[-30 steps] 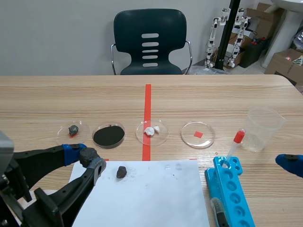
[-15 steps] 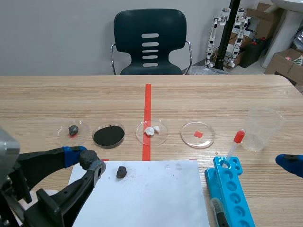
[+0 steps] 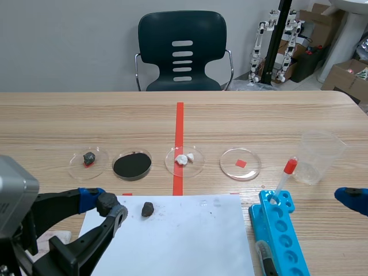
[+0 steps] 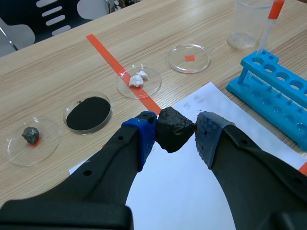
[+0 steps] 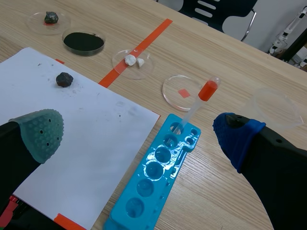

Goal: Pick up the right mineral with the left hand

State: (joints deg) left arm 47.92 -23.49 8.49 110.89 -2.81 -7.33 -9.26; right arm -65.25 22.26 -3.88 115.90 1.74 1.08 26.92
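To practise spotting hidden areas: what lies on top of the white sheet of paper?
A small dark rock lies on the white paper sheet, with dark smudges. The left gripper, shut on a black mineral, and its arm cover the sheet's near-left corner; anything there is hidden.

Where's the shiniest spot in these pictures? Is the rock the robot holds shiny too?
Right wrist view: white glare lies around some wells of the blue rack. Scene view: the same rack shows hardly any glare. Left wrist view: the black mineral in the left end effector looks dull, with no bright spot.
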